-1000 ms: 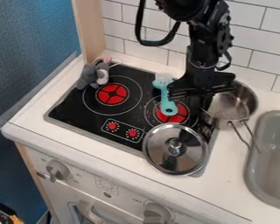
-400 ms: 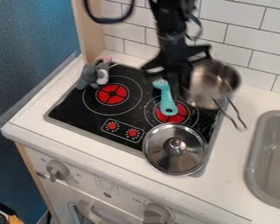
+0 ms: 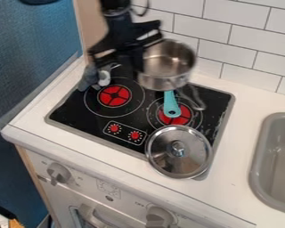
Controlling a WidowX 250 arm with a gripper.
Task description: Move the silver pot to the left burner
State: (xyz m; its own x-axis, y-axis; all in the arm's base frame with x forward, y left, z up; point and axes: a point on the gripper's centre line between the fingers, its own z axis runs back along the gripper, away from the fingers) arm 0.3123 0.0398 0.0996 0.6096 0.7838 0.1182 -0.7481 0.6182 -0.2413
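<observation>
Pot [image 3: 163, 83] aloft, seemingly in the hand [image 3: 133, 64].

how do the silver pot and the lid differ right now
The silver pot is held up by the gripper; the lid lies at the stovetop's front. The pot is deep and open with a long handle; the lid is shallow with a round knob. Both look shiny and silver.
</observation>
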